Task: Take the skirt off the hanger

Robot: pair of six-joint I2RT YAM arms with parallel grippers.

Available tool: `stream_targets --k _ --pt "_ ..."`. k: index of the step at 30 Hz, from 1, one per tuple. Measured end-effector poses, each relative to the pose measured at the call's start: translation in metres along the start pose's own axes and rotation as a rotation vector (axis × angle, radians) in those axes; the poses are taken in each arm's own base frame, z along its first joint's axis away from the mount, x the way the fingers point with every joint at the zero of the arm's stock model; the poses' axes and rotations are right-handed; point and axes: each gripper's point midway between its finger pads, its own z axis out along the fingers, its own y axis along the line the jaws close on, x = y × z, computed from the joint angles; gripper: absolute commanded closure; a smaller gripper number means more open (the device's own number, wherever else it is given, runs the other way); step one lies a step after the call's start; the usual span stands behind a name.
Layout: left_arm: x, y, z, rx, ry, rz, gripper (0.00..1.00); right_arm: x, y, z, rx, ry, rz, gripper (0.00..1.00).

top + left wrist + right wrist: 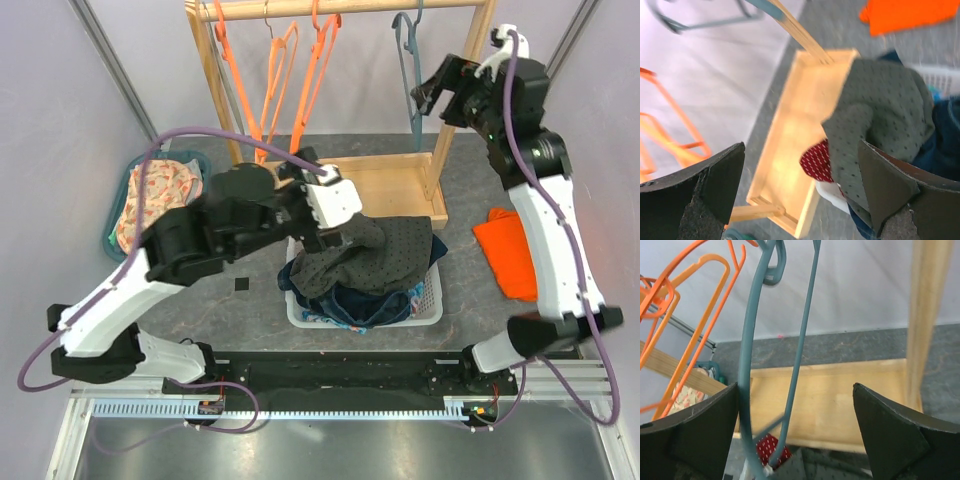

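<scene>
The skirt [385,250], grey-green with dark dots, lies draped over the clothes in the white basket [432,312]. It fills the right side of the left wrist view [880,105] and shows at the bottom of the right wrist view [840,471]. A bare teal hanger [408,60] hangs on the wooden rack's rail. My right gripper [432,90] is raised beside it, open. In the right wrist view the hanger [751,340] runs close to the left finger, and the gripper [795,387] holds nothing. My left gripper [335,232] hovers open over the skirt's left edge, also empty [801,150].
Orange hangers [290,70] hang at the rack's left and middle. The rack's wooden base tray [390,185] lies behind the basket. A red dotted cloth [817,162] peeks from under the skirt. An orange cloth [505,250] lies at the right, and a blue basket [118,225] with floral fabric at the left.
</scene>
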Motion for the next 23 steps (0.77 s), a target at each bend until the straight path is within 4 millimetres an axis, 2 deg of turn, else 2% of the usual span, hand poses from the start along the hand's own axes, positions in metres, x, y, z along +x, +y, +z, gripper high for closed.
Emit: stream_targets --k 2,4,6,7,10,13,15,17,20,23 --pt "-0.012 0.016 -0.018 -0.036 -0.054 -0.032 0.00 0.002 -0.003 -0.025 0.011 -0.014 -0.014 0.02" --pt "-0.009 0.037 -0.044 -0.093 -0.084 -0.086 0.00 0.011 -0.010 -0.059 0.034 -0.019 -0.028 0.02" --pt "0.008 0.063 -0.073 -0.193 -0.080 -0.145 0.00 0.025 -0.017 -0.096 0.053 -0.027 -0.047 0.02" --pt "0.016 0.069 -0.086 -0.228 -0.078 -0.167 0.00 0.029 -0.020 -0.113 0.053 -0.039 -0.058 0.02" --pt "0.041 0.072 -0.115 -0.287 -0.063 -0.218 0.00 0.040 -0.022 -0.155 0.041 -0.060 -0.080 0.02" --pt "0.060 0.073 -0.137 -0.345 -0.058 -0.268 0.00 0.041 -0.017 -0.185 0.015 -0.090 -0.096 0.02" --pt "0.072 0.070 -0.139 -0.357 -0.037 -0.296 0.00 0.041 -0.015 -0.194 0.000 -0.098 -0.102 0.02" --pt "0.087 0.064 -0.134 -0.355 -0.001 -0.328 0.01 0.044 -0.015 -0.194 -0.004 -0.090 -0.108 0.02" --pt "0.105 0.058 -0.123 -0.345 0.048 -0.377 0.03 0.058 -0.017 -0.188 -0.012 -0.044 -0.117 0.02" --pt "0.109 0.058 -0.116 -0.347 0.062 -0.417 0.04 0.070 -0.019 -0.180 -0.015 0.002 -0.123 0.02"
